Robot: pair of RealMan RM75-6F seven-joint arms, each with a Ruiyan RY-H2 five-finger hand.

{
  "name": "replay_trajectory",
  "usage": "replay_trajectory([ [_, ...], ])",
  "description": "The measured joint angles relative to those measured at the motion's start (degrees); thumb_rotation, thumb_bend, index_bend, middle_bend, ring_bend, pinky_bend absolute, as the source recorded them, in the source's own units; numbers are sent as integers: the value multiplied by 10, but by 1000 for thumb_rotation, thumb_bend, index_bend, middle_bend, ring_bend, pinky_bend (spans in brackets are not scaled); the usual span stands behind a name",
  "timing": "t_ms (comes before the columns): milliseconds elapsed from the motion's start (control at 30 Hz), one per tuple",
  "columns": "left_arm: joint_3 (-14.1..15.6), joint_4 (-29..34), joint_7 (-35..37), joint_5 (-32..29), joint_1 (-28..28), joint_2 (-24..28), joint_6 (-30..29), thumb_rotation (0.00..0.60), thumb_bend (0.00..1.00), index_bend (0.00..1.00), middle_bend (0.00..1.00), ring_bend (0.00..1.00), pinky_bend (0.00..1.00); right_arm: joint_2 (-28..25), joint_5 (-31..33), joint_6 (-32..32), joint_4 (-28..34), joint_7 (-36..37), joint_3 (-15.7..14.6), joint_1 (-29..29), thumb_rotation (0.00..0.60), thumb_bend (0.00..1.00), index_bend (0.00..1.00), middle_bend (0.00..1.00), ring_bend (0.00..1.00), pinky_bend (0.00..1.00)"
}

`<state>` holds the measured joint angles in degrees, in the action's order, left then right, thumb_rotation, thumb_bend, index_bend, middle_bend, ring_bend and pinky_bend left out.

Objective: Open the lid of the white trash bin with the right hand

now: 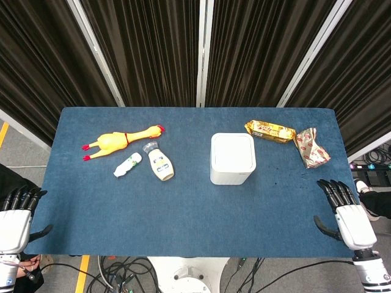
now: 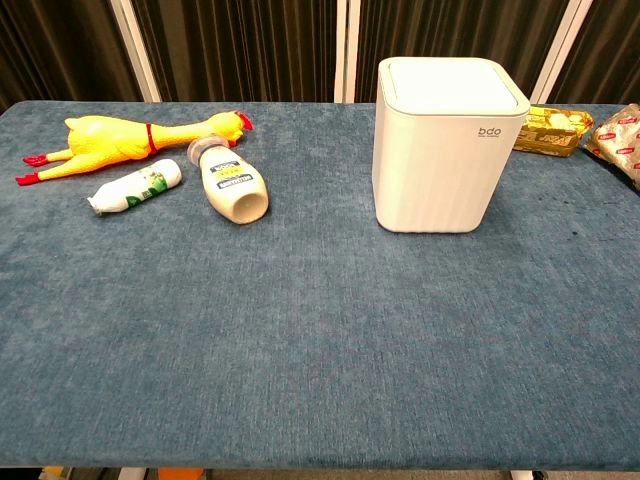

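Note:
The white trash bin (image 1: 232,159) (image 2: 443,143) stands upright right of the table's middle, its flat lid (image 2: 452,85) closed. My right hand (image 1: 346,213) hovers at the table's front right corner, fingers spread and empty, well to the right of and nearer than the bin. At the front left corner, just off the table's edge, my left hand (image 1: 16,214) is likewise spread and holds nothing. The chest view shows neither hand.
A yellow rubber chicken (image 1: 119,141) (image 2: 130,137), a small white bottle (image 1: 127,164) (image 2: 135,188) and a cream bottle (image 1: 159,161) (image 2: 229,182) lie at the left. A golden snack pack (image 1: 269,130) (image 2: 551,129) and a red-white packet (image 1: 312,147) (image 2: 620,132) lie behind the bin's right.

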<state>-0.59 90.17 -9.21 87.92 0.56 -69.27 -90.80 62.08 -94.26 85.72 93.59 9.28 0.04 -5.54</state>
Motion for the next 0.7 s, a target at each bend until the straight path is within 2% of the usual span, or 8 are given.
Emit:
replay_trajectory([
  [267,-5,0,-3,-6,9,-2,17,600,38,196,162,74,94,1,-2,-12,0,5,0,-9,600,260,31,67,0,0],
  [467,-5,4,-4,-3,12,2,19,600,37,196,161,74,94,-8,-19,-31,7,13,7,-37,600,259,31,67,0,0],
  [600,-5,7,-6,-3,11,3,18,600,38,196,161,74,94,-19,-28,-72,23,13,21,-78,600,257,29,69,0,0],
  [700,-5,7,-5,-6,11,4,20,600,37,196,162,74,95,-23,-24,-120,34,10,40,-121,600,257,63,87,0,0],
])
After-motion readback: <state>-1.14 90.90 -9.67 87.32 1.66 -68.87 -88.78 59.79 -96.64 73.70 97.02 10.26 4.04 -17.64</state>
